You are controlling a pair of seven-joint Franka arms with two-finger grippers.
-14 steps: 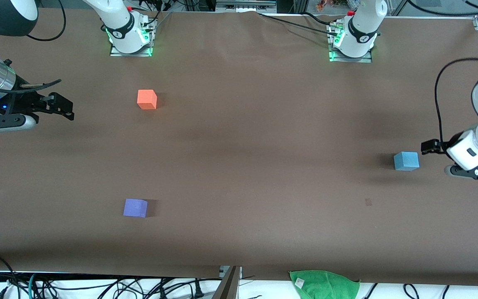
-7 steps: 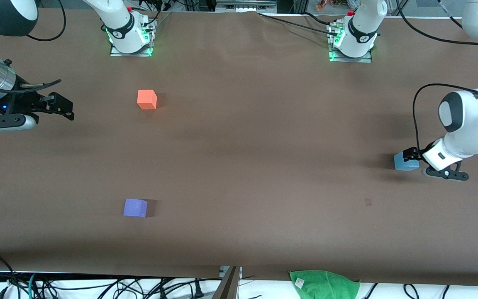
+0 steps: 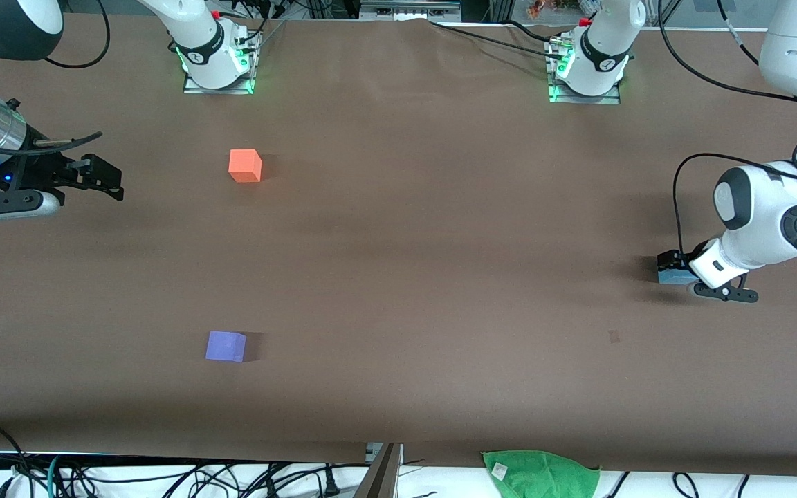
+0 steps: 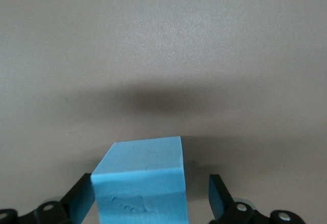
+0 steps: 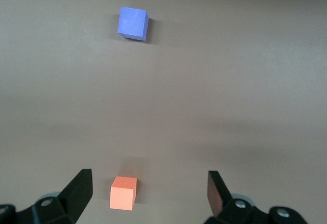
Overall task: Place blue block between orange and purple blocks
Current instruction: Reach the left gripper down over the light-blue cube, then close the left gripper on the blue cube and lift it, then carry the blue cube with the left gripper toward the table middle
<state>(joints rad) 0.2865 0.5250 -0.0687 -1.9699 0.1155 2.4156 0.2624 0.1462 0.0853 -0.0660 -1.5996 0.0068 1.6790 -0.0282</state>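
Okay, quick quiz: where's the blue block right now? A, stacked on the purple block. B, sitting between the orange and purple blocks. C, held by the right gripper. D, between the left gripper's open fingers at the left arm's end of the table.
D: the blue block sits between the left gripper's open fingers, with a gap at one side, away from the orange block and purple block.

left end effector point(image 3: 672, 266) at blue block point(image 3: 675, 278), right end effector point(image 3: 104, 181) waiting
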